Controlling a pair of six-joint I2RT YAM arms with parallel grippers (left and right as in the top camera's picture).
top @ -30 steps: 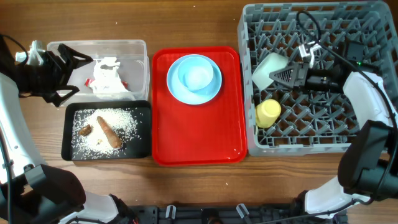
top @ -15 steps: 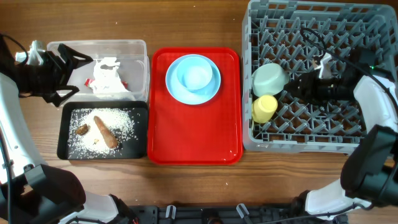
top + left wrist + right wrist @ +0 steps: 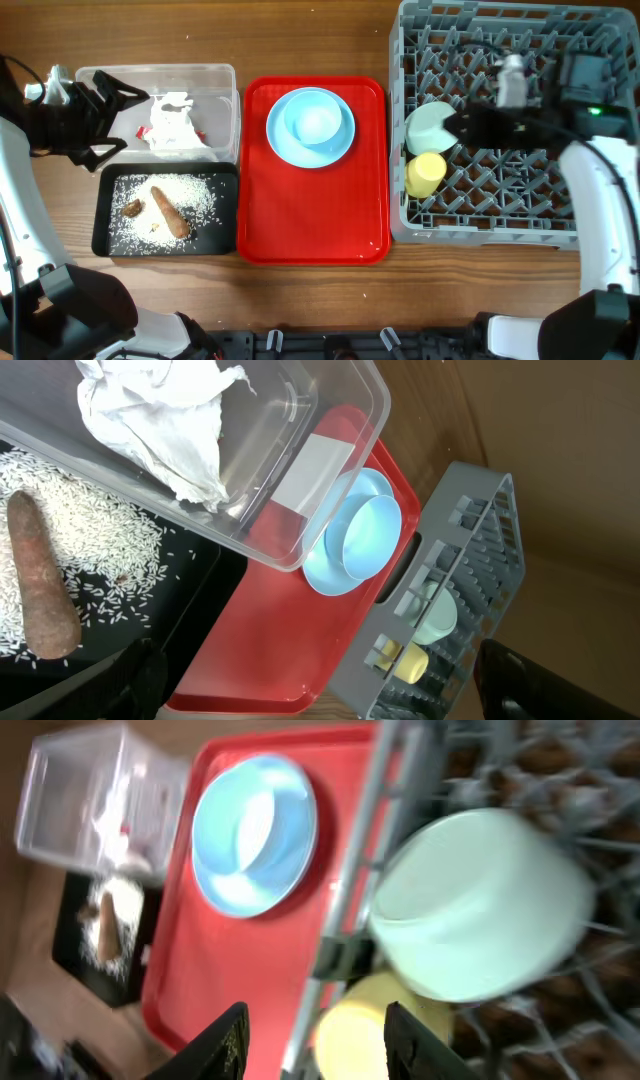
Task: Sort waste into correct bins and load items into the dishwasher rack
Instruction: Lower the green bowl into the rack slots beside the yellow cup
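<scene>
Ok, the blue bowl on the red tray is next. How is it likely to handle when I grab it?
The light blue bowl is probably light and stiff, since it looks like thin plain plastic. Its smooth, rounded wall may slip under a side squeeze, so a rim pinch seems safer. It sits on the light blue plate, which might shift.

You see grey lattice rack with pale green bowl and yellow cup. On your red tray: light blue bowl, light blue plate. In clear tub: white tissue, red flecks at its edges. In black tray: white rice, brown carrot piece, darker brown lump. Underneath, brown wood-grain table.
</scene>
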